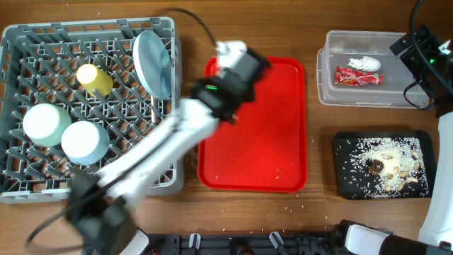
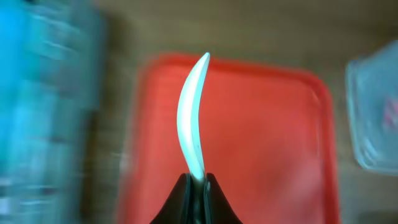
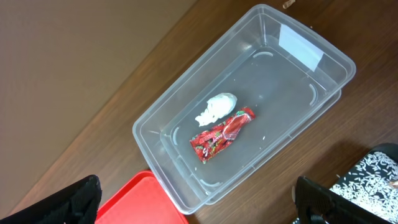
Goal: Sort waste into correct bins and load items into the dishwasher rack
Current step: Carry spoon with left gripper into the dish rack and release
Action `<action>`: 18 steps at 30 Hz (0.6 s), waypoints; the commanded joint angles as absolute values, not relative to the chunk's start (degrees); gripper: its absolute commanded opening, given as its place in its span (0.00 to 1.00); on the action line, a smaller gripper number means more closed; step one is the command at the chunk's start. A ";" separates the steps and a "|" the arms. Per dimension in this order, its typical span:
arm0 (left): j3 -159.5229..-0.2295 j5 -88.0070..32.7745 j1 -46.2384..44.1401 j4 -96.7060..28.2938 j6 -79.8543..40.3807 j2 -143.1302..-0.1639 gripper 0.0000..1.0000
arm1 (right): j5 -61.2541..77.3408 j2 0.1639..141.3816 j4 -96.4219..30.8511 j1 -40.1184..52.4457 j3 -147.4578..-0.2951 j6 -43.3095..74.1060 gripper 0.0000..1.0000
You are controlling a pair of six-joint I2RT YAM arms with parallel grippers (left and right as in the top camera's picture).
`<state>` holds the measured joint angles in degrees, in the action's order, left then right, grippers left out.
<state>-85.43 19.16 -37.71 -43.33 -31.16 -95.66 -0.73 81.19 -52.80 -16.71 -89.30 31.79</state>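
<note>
My left gripper is shut on a white plastic utensil, seen edge-on, so I cannot tell whether it is the fork or the spoon. It hangs over the back left of the red serving tray, beside the grey dishwasher rack. The rack holds the yellow cup, pale green bowl, light blue bowl and the upright pale blue plate. My right gripper is open and empty above the clear tub, which holds the red wrapper and white tissue.
The black tray at the front right holds rice and brownish scraps. No rice grains lie on the red tray or on the wooden table by its front edge. The left arm stretches diagonally over the rack's right front corner.
</note>
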 commanded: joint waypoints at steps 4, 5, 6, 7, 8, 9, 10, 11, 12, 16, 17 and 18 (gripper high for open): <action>-85.27 15.20 -11.46 -50.48 -6.87 -82.08 0.04 | -2.11 80.42 -52.80 -16.73 -88.86 31.68 1.00; -85.27 13.80 -7.14 -51.35 -3.36 -82.78 0.04 | -2.11 80.42 -52.82 -16.73 -88.86 31.68 1.00; -85.27 12.60 -3.70 -51.55 -3.20 -83.77 0.04 | -2.09 80.42 -52.82 -16.73 -88.86 31.68 1.00; -85.27 11.20 -1.54 -51.53 -3.18 -84.60 0.04 | -2.11 80.42 -52.86 -16.73 -88.86 31.68 1.00; -85.27 9.15 1.54 -51.48 -3.18 -86.17 0.04 | -2.09 80.42 -52.82 -16.73 -88.86 31.68 1.00; -85.27 8.45 3.77 -51.48 -3.18 -87.61 0.04 | -2.11 80.42 -52.82 -16.73 -88.86 31.68 1.00; -85.27 7.92 5.32 -51.40 -3.18 -88.79 0.04 | -2.11 80.42 -52.75 -16.73 -88.86 31.70 1.00; -85.27 7.03 7.14 -51.11 -3.09 -90.41 0.04 | -2.11 80.44 -52.86 -16.73 -88.86 31.68 1.00; -85.27 3.38 8.84 -50.68 -0.86 -92.25 0.04 | -2.11 80.44 -52.82 -16.73 -88.86 31.68 1.00; -85.27 -14.63 10.72 -48.84 9.30 -98.85 0.04 | -2.11 80.44 -52.80 -16.73 -88.86 31.68 1.00; -85.27 -14.57 10.41 -48.40 9.26 -100.16 0.04 | -2.11 80.44 -52.80 -16.73 -88.86 31.68 1.00; -85.27 -14.52 10.02 -48.23 9.30 -101.47 0.04 | -2.11 80.44 -52.80 -16.73 -88.86 31.66 1.00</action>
<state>-85.45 -5.19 10.79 -49.04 3.68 -97.60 -0.75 81.19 -52.75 -16.71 -89.30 31.79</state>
